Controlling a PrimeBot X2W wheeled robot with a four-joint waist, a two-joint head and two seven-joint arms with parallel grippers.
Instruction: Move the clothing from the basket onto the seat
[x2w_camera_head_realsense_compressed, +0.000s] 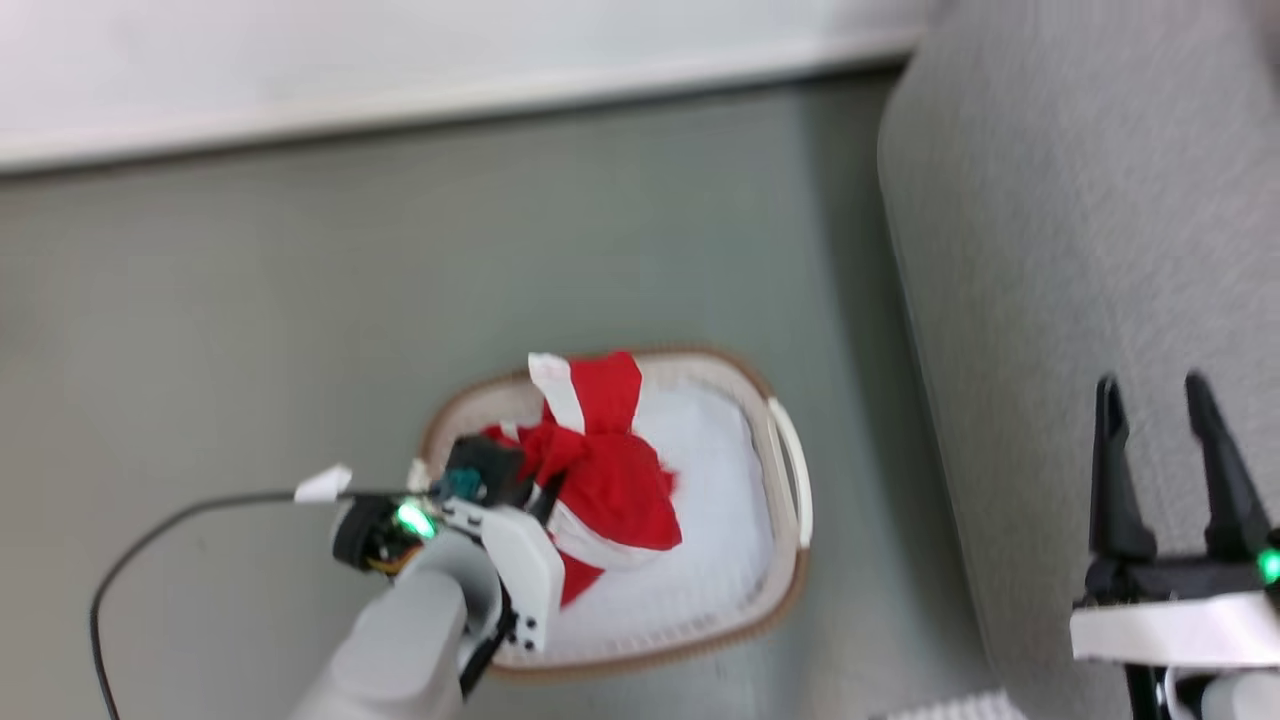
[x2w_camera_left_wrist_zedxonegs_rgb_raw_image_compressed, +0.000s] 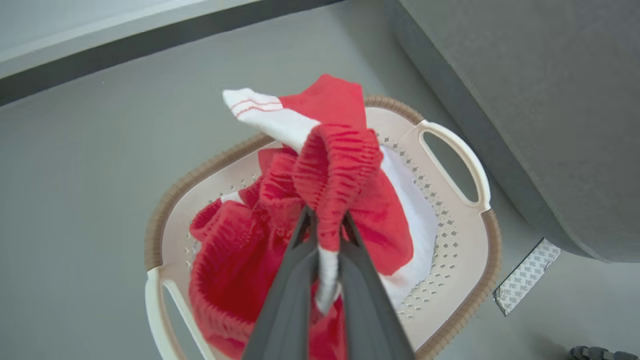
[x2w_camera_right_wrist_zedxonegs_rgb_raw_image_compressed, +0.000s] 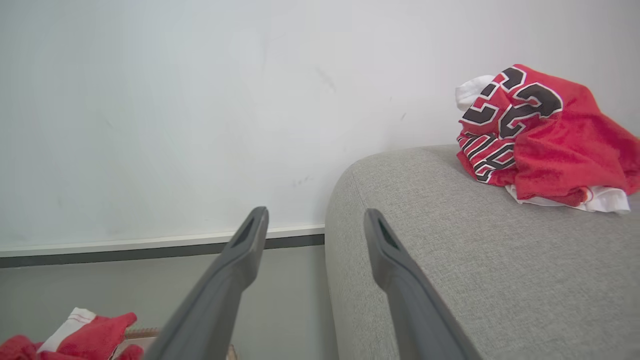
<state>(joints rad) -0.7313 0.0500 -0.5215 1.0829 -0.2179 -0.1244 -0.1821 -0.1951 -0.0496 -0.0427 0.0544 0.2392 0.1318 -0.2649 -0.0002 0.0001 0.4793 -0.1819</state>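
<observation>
in the left wrist view's lower centre, the left gripper (x2w_camera_left_wrist_zedxonegs_rgb_raw_image_compressed: 326, 221) pinches a narrow fold of the red clothing (x2w_camera_left_wrist_zedxonegs_rgb_raw_image_compressed: 345, 155) above the basket (x2w_camera_left_wrist_zedxonegs_rgb_raw_image_compressed: 455, 225); so slim a hold could slip, dropping it short of the seat (x2w_camera_left_wrist_zedxonegs_rgb_raw_image_compressed: 525, 75) at upper right. the right gripper (x2w_camera_head_realsense_compressed: 1165, 425) stands spread.

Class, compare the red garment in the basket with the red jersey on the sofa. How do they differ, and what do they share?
The garment sits bunched in the basket; the jersey lies on the sofa. The left gripper is shut on the garment; the jersey lies free, apart from the open right gripper. The jersey shows black-and-white numbers; the garment shows white striped trim. Both are red and crumpled.
</observation>
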